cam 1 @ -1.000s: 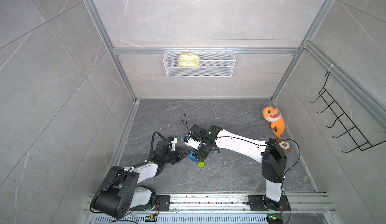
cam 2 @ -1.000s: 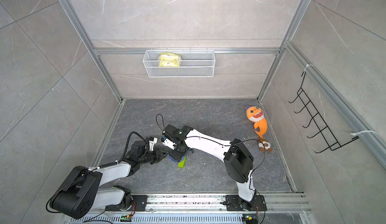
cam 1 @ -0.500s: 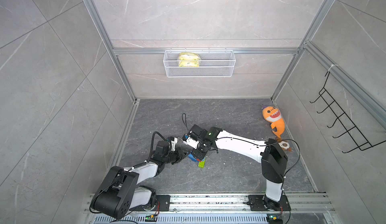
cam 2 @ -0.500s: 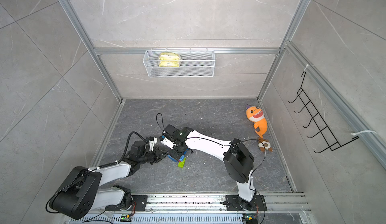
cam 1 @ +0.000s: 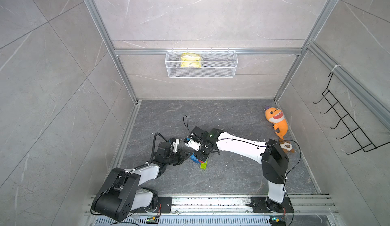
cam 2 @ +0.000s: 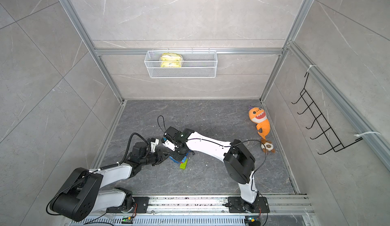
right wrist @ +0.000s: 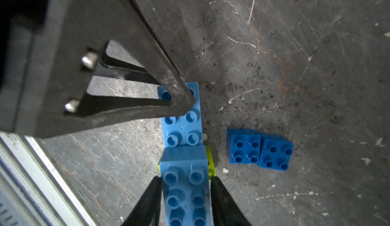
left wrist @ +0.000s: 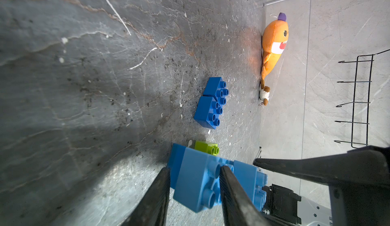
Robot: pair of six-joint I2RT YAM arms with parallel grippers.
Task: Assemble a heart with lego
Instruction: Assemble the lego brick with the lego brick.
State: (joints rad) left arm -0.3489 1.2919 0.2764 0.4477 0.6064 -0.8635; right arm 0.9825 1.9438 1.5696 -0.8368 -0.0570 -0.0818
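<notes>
The left pincer (left wrist: 194, 170) is narrow. In its own wrist view one finger (left wrist: 157, 197) lies along the edge of the heart (right wrist: 181, 125) and the other finger (left wrist: 231, 195) crosses the studs of a light blue brick at the heart's left end, so it holds that end. The right wrist view shows that same end from the other side, with the black tip resting on the studs. The right pincer (right wrist: 185, 178) is still closing, its two fingers just outside the long sides of the upper light blue brick (right wrist: 185, 193), which sits stacked on the heart. A lime green brick (left wrist: 205, 148) peeks out under that upper brick in both wrist views.

In both top views the two pincers meet over the heart on the worktop (cam 1: 232, 172), left of centre and toward the near edge. There only a sliver of blue, a bit of red and the green end show, and the grips themselves are hidden under the wrists.

Two dark blue bricks (right wrist: 259, 151) lie side by side and touching, a little apart from the heart on its right. Only the wrist views show them; in the top views the right arm covers that spot.

Further right, an orange plush shark (cam 1: 276, 119) lies against the right wall, with a small brown and white toy (cam 1: 286, 147) just nearer. A wire basket (cam 1: 211, 75) on the far wall holds a yellow packet (cam 1: 190, 60). A black hook rack (cam 1: 346, 128) hangs on the right wall.
</notes>
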